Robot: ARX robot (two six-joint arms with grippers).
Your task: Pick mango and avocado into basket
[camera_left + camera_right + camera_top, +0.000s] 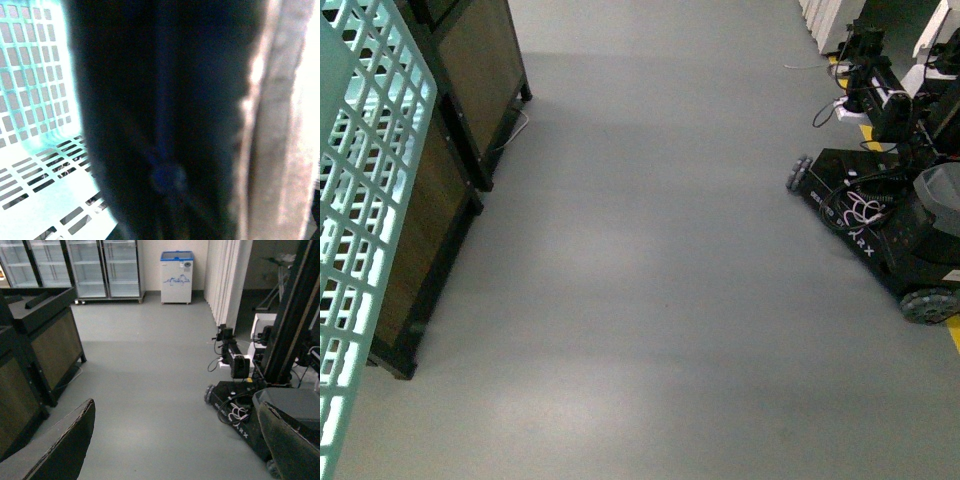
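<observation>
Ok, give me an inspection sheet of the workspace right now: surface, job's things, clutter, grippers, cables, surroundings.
Surface: bare grey floor; tables only at left.
Job's things: light teal slotted plastic basket at the front view's left edge, no fruit in its visible part; mango and avocado: nothing seen.
Clutter: nothing seen.
Grippers: right gripper open, nothing between its fingers; left gripper cannot be told, a dark blur fills its wrist view.
Cables: white and pink wires on the black wheeled robot base at right.
Surroundings: dark wooden display tables in black frames at left; glass-door fridges and a white chest freezer with blue lid at the back.
</observation>
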